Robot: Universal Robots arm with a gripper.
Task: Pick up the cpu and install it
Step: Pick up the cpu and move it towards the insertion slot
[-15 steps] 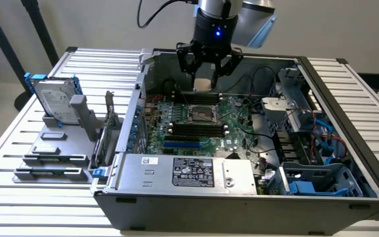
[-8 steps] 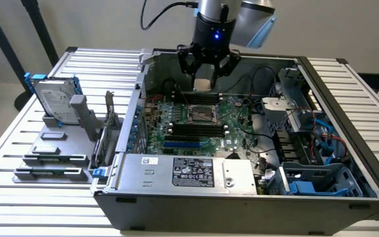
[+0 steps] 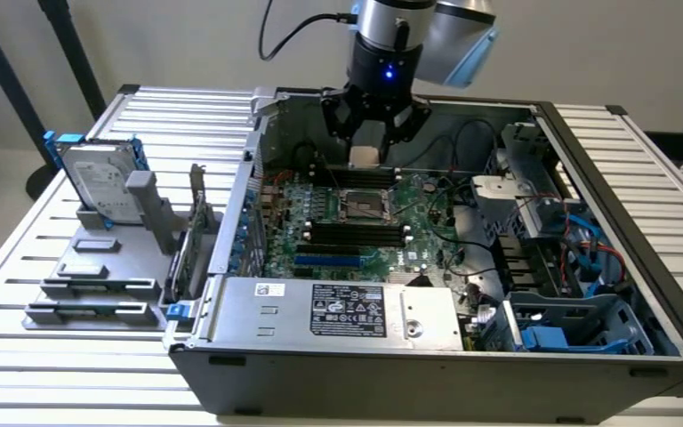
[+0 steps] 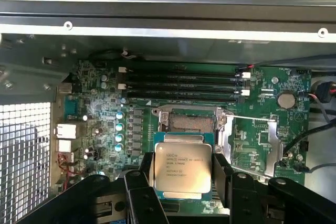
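– Over the open computer case (image 3: 437, 378), where does the gripper (image 3: 365, 149) stand?

– Low inside the case, above the green motherboard (image 3: 419, 245), towards the far wall as the exterior view sees it. The arm reaches in from above.

– State of the hand?

– Clamped on the cpu (image 4: 182, 166). Black fingers (image 4: 222, 174) press against two opposite edges of the chip. Silver top faces the wrist camera, printed text legible as lines but not readable.

– Position of the cpu relative to the socket (image 4: 190, 121)?

– Held flat and clear of the board, not seated. In the wrist view the chip overlaps one edge of the socket; most of the socket is hidden. Socket is open, its metal frame (image 4: 273, 145) swung out to one side.

– Other items noted?

– Black memory slots (image 4: 181, 81) lie just beyond the socket. Outside the case, at the exterior view's left, a hard drive (image 3: 95, 182) with blue bracket stands upright on a grey stand (image 3: 99, 267). Case and stand both rest on a white slatted table (image 3: 33, 356).
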